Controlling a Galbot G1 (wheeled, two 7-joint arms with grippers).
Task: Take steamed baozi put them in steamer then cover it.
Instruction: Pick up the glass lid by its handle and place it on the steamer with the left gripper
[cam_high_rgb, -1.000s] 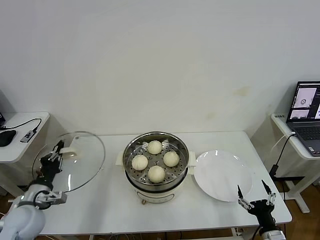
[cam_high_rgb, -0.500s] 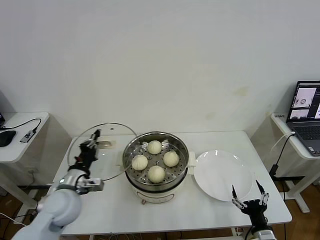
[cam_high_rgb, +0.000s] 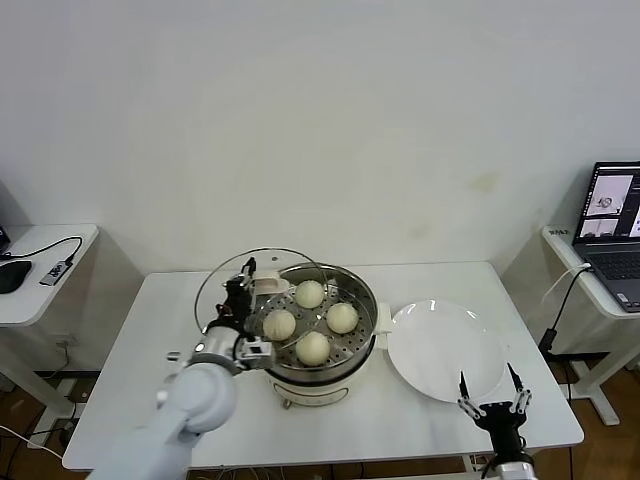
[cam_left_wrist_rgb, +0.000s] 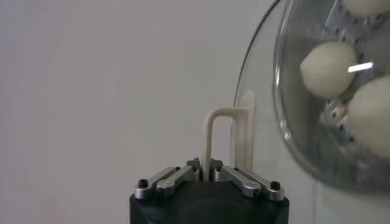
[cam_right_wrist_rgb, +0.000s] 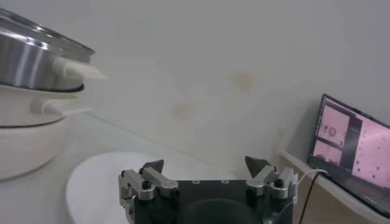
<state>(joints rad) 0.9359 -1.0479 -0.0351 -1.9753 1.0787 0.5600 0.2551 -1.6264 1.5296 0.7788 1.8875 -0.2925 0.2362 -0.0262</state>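
Several steamed baozi (cam_high_rgb: 312, 346) (cam_left_wrist_rgb: 328, 68) lie on the perforated tray inside the steamer (cam_high_rgb: 262, 354), a shiny steel pot on a cream-white base at the table's middle. My left gripper (cam_high_rgb: 243, 290) (cam_left_wrist_rgb: 205, 168) is shut on the cover's cream-white handle (cam_left_wrist_rgb: 212, 137). The cover (cam_high_rgb: 222, 283) is a clear glass lid, tilted, held over the steamer's left rim and overlapping it. My right gripper (cam_high_rgb: 491, 392) (cam_right_wrist_rgb: 206, 165) hangs open and empty at the table's front right edge, in front of the white plate.
A flat white plate (cam_high_rgb: 445, 350) (cam_right_wrist_rgb: 97, 185) lies to the right of the steamer. A laptop (cam_high_rgb: 610, 232) (cam_right_wrist_rgb: 354, 152) stands on a side desk at far right. A side table with a mouse and cable (cam_high_rgb: 45, 262) is at far left.
My left arm has swung the cover from the table's far left rightward until it overlaps the steamer's left rim. The right gripper has sunk slightly and drifted left, staying open.
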